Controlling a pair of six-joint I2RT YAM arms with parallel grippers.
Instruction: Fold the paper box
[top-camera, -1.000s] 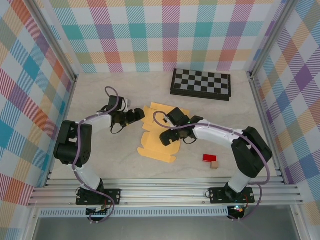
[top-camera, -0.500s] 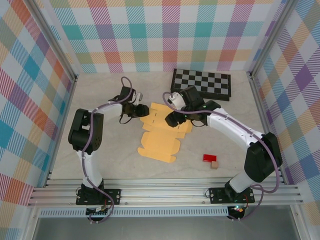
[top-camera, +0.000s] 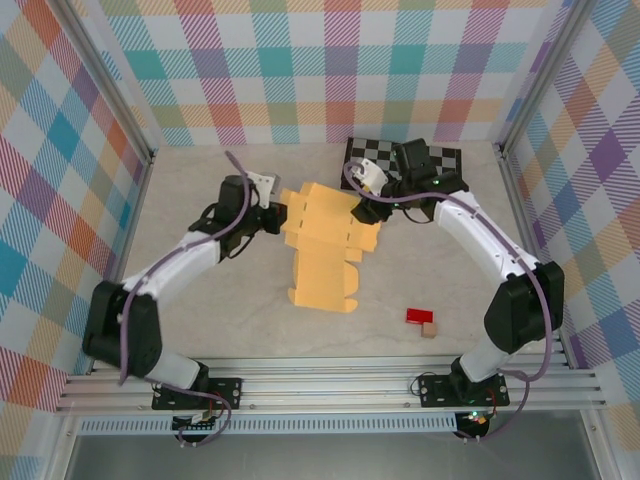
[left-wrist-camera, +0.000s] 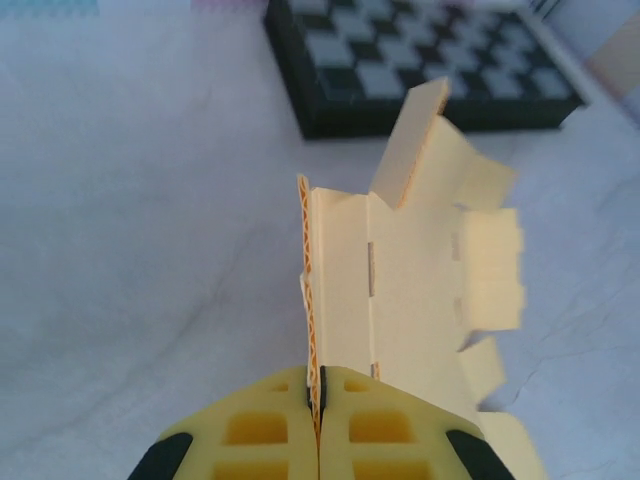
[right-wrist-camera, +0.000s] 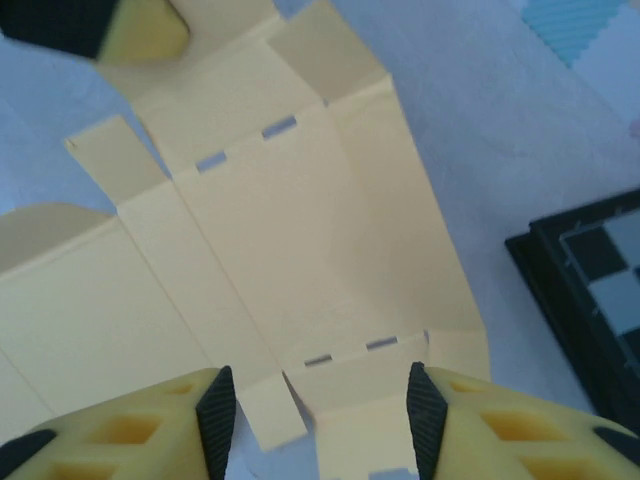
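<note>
Left tool (left-wrist-camera: 316, 390) clamped on box (top-camera: 325, 255) left edge; right tool (right-wrist-camera: 318, 405) apart, straddling right flap; long axis toward bench (top-camera: 200, 320) far edge.

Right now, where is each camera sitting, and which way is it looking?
Top camera: above and behind the arms, looking down at the table; left arm and right arm show, with the paper box between them.
Left wrist camera: low, facing the checkerboard; left jaws pinch the paper box's edge.
Right wrist camera: above the box, looking down; right jaws apart at the bottom.
Shared: both wrist views see the box and checkerboard.
</note>
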